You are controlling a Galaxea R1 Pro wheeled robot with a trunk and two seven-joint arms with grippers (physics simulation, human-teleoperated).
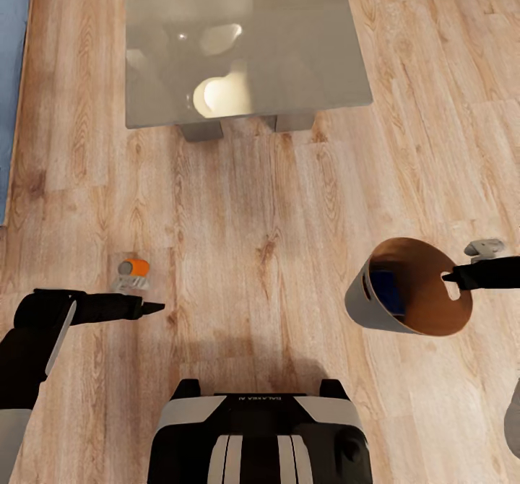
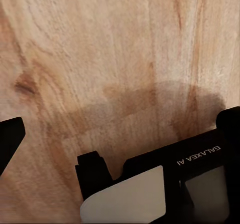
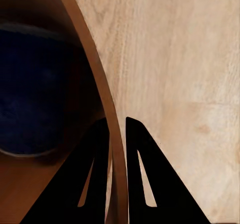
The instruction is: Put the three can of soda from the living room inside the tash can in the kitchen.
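Head view: the right gripper (image 1: 449,277) clamps the tilted bin's (image 1: 361,300) rim; a blue can (image 1: 388,290) lies inside. An orange can (image 1: 134,268) lies on the floor (image 1: 274,202) near the left gripper (image 1: 153,308), whose jaws I cannot tell. Right wrist view: fingers (image 3: 95,174) straddle the bin's wall (image 3: 97,83), blue can (image 3: 35,93) within.
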